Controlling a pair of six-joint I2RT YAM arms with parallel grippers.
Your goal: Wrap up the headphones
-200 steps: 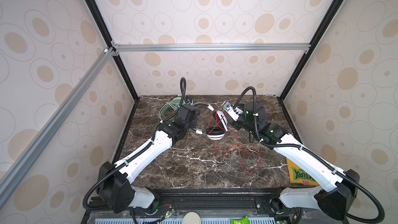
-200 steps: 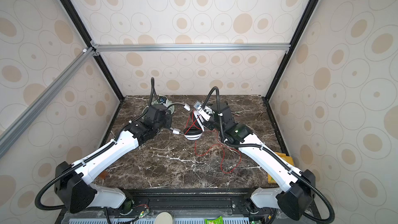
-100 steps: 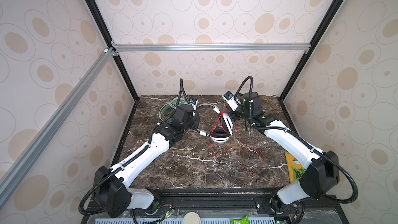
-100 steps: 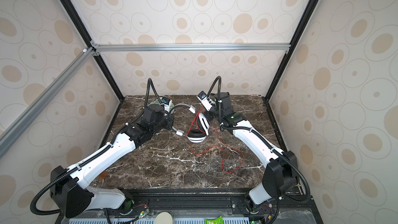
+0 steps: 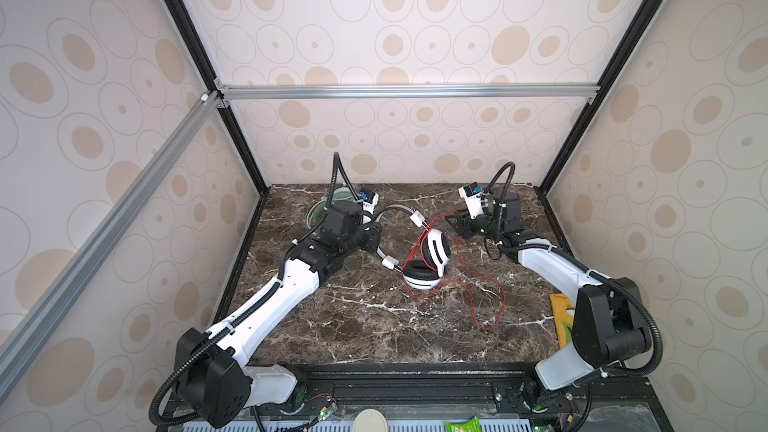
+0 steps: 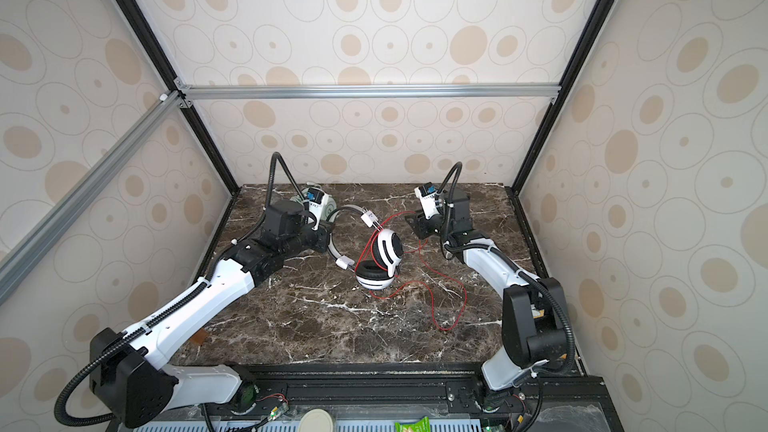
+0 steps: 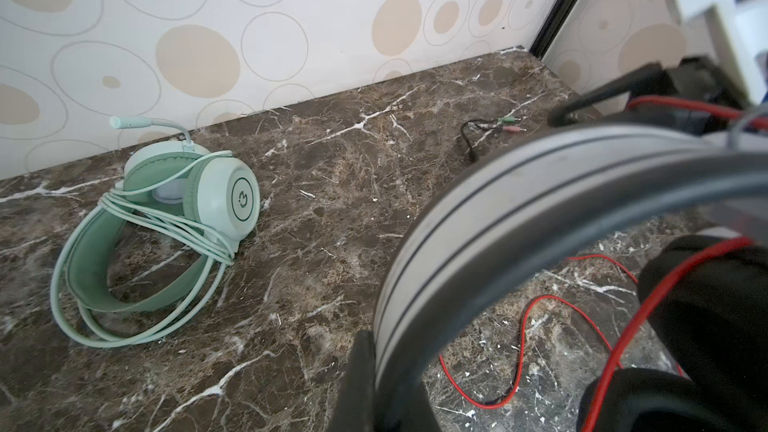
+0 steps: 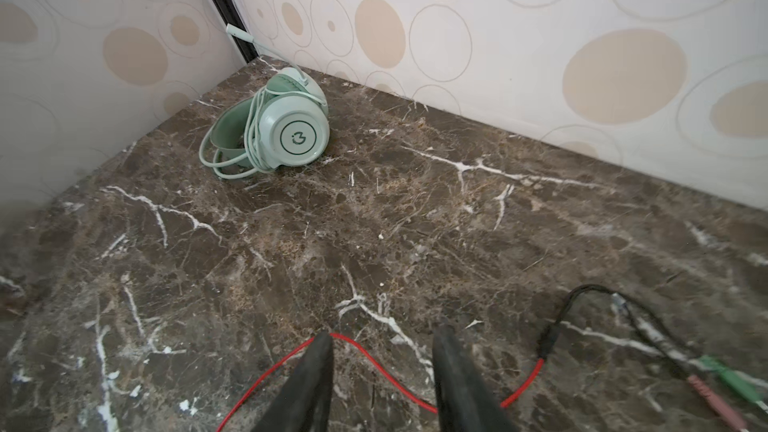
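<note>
At mid-table, clamping the left gripper (image 5: 372, 238) fully down on the silver headband (image 7: 540, 184) of the white-and-black headset (image 5: 428, 261), earcups resting on the marble table (image 5: 374, 326). Holding the right gripper (image 8: 382, 351) near it with jaws parted, the thin red cable (image 8: 521, 384) crossing the gap unpinched. Lying in the back-left corner by the wall, the mint-green headset (image 7: 187, 201), pale cable wound round it.
</note>
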